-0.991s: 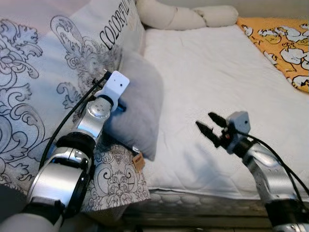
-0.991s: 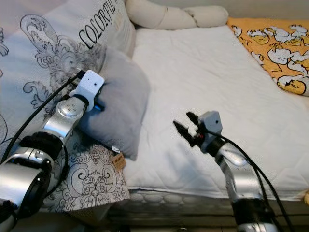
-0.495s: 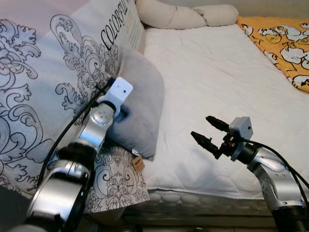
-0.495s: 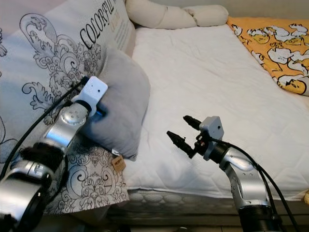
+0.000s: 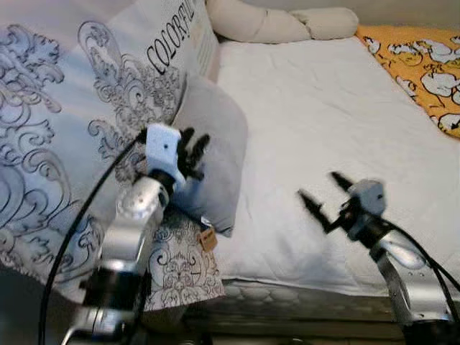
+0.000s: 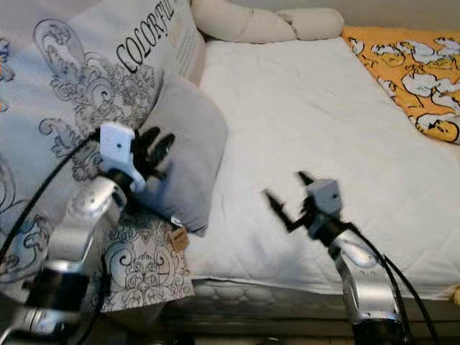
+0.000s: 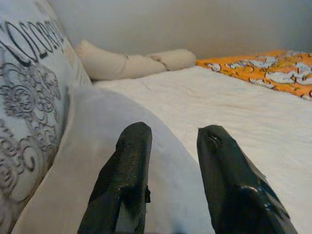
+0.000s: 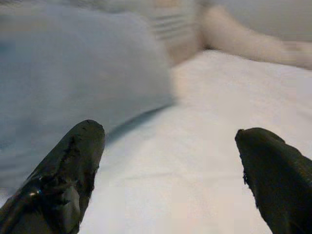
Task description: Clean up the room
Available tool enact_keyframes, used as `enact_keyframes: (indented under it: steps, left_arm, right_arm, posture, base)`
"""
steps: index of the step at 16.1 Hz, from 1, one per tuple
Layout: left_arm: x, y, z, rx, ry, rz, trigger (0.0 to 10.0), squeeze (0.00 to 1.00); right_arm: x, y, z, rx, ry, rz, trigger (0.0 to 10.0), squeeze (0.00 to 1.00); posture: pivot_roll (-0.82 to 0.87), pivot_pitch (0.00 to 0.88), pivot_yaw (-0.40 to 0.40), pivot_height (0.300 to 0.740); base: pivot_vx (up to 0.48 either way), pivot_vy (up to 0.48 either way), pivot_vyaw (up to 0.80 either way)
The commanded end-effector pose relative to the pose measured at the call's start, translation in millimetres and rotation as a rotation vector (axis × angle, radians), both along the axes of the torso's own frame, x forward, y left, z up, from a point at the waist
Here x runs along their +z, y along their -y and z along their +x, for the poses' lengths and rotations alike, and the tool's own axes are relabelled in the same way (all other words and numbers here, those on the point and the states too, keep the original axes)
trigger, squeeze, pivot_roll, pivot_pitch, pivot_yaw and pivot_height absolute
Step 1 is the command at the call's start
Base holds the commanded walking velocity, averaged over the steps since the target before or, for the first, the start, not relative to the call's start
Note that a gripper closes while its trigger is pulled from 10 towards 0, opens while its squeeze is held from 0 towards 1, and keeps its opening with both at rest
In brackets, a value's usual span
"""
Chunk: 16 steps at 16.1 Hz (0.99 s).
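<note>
Up close, the left end effector (image 7: 168,180) hovers unclenched over the grey pillow (image 5: 215,154); the right end effector (image 5: 325,195) gapes above the white sheet (image 5: 323,115).

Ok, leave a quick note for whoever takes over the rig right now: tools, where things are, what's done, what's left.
Left tool: open, empty, at the grey pillow.
Right tool: open wide, empty, above the white mattress.
Grey pillow leans on the big patterned pillow at the bed's left edge. Cream bolster at the far end, orange duck-print blanket on the right.
Done: nothing gripped.
Left: grasp and place the grey pillow.
</note>
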<state>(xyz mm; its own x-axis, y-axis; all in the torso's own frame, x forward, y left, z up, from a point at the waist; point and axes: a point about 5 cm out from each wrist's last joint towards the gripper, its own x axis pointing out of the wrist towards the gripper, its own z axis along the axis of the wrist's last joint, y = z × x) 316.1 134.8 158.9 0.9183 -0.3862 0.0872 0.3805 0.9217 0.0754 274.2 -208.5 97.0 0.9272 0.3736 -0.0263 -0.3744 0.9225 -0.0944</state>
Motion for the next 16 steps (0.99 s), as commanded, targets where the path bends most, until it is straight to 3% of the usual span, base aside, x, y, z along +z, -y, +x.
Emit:
enact_keyframes:
  steps: [1,3,4,5,7,8,10,13,16]
  left_arm:
    - [2.6,0.6,-3.9,0.009,0.008,0.023,10.0,1.0]
    - [-0.1,-7.8,-9.6,0.089,0.009,0.06,10.0,1.0]
    - [0.1,-8.8,-9.1,0.102,0.008,0.075,10.0,1.0]
    - [1.3,-11.6,-10.1,0.118,-0.022,0.015,10.0,1.0]
    - [-7.1,-16.0,-13.5,0.136,-0.06,0.046,10.0,1.0]
    - [-22.5,-21.1,-14.9,0.199,-0.114,0.029,10.0,1.0]
    - [-37.8,-27.3,-17.9,0.241,-0.133,0.074,10.0,1.0]
    - [-44.3,-31.1,-19.0,0.261,-0.146,0.103,10.0,1.0]
    - [-50.5,-31.4,-19.4,0.304,-0.178,0.061,10.0,1.0]
  right_arm:
    - [8.3,4.7,6.7,-0.094,0.04,0.029,10.0,1.0]
    - [7.4,0.6,9.1,-0.219,0.028,0.149,10.0,1.0]
    - [4.9,-2.8,8.9,-0.244,0.016,0.157,10.0,1.0]
    - [1.5,-10.8,9.2,-0.285,0.011,0.148,10.0,1.0]
    - [2.4,-21.4,9.4,-0.284,0.035,0.148,10.0,1.0]
    - [1.8,-25.9,11.1,-0.306,0.038,0.128,10.0,1.0]
    - [5.4,-26.5,19.0,-0.328,-0.024,0.068,10.0,1.0]
    - [11.5,-27.1,22.7,-0.338,-0.004,0.084,10.0,1.0]
    - [4.6,-21.0,19.7,-0.356,-0.053,0.093,10.0,1.0]
  posture:
    - [-0.03,0.0,-0.004,0.74]
    - [-0.01,0.0,-0.025,0.74]
    - [-0.03,0.0,-0.02,0.74]
    - [-0.03,0.0,-0.016,0.74]
    - [-0.06,0.0,0.005,0.74]
    - [-0.03,0.0,-0.008,0.74]
    - [-0.04,0.0,-0.01,0.74]
    - [-0.04,0.0,-0.008,0.74]
    - [-0.06,0.0,-0.007,0.74]
  base:
    - [0.0,0.0,0.0]
    - [0.0,-0.39,0.0]
    - [0.0,-0.48,0.0]
    - [0.0,-0.48,0.0]
    - [0.0,-0.48,0.0]
    - [0.0,-0.48,0.0]
    - [0.0,-0.48,0.0]
    - [0.0,-0.48,0.0]
    - [0.0,-0.48,0.0]
